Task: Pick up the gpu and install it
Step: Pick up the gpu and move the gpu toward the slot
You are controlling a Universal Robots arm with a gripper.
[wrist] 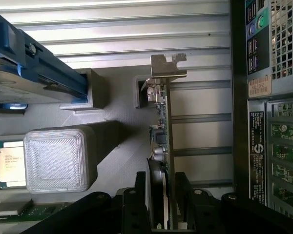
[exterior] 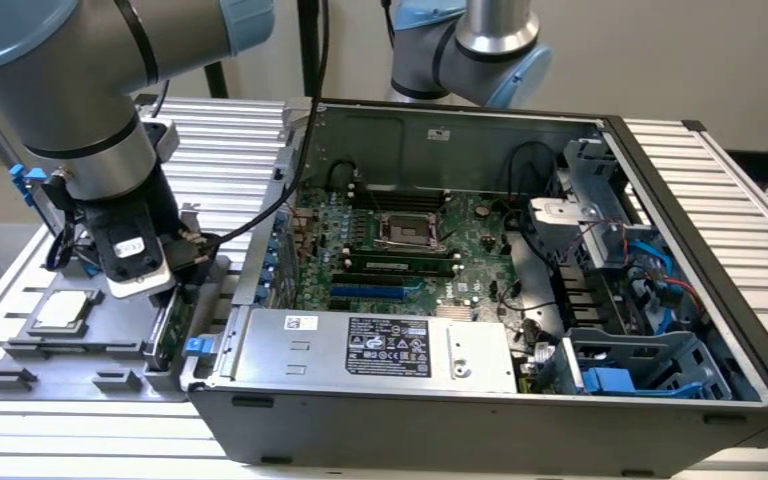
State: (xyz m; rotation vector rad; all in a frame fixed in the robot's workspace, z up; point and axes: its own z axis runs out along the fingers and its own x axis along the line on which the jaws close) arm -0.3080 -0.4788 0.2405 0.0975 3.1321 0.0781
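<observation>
gpu [wrist: 162,122] stands on edge in a slot of the gray parts tray [exterior: 77,372], with its silver bracket [wrist: 167,66] at the end away from the gripper. The tray sits just beside the open computer case [exterior: 357,430], on the exterior view's left. Gripper [wrist: 161,197] straddles the card's near end, fingers [wrist: 139,195] pressed on both faces, gripping it. Processor chip [exterior: 64,312] lies flat in the tray nearby. Hard drive with blue frame [wrist: 34,73] is close by. Motherboard [exterior: 411,230] lies inside the case.
</observation>
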